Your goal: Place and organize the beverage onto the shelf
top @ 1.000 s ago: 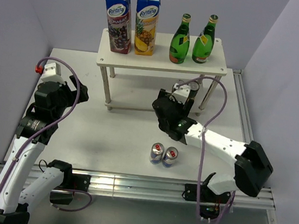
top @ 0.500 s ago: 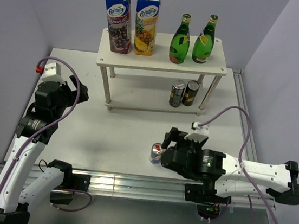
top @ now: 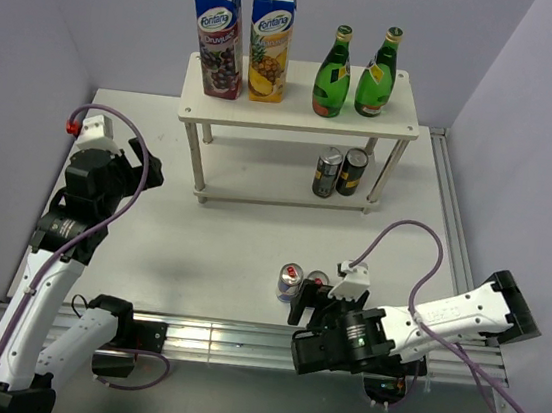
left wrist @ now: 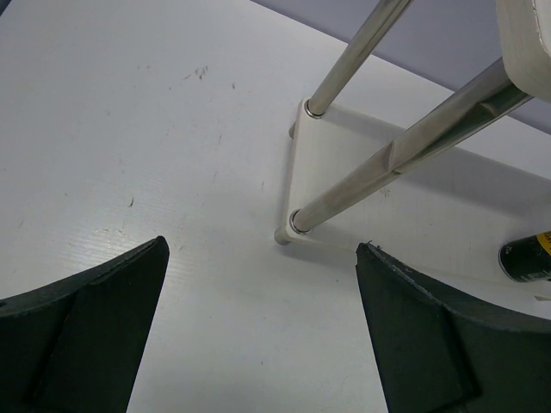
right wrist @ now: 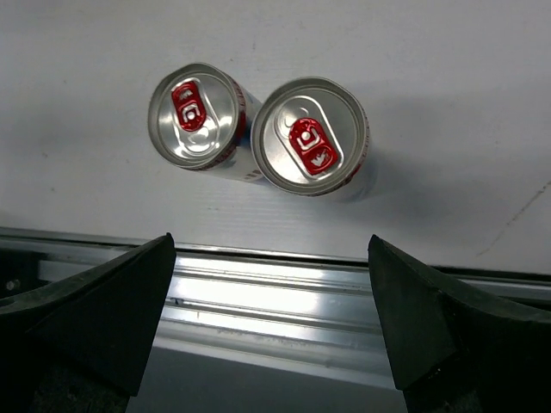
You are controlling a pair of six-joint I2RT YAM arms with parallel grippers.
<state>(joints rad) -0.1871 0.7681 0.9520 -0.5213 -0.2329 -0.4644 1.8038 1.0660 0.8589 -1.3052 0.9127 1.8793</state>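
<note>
My right gripper (right wrist: 269,275) is wide open and empty. The 2 slim cans (right wrist: 200,118) stand upright, side by side, at the near edge of the table (right wrist: 430,86), just ahead of my jaws, not between them. My left gripper (left wrist: 263,258), also open, is well apart.

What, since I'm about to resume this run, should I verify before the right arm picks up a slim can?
1. Right gripper open and empty: ok.
2. Slim cans upright on the table: ok.
3. Finger room between the cans: not ok, they look touching.
4. Gripper lined up on one can: not ok, both sit ahead of the fingers.
5. Free lower-board space on the shelf beside the dark cans: ok.
6. Left gripper out of the way: ok, open by the shelf's left legs.
</note>
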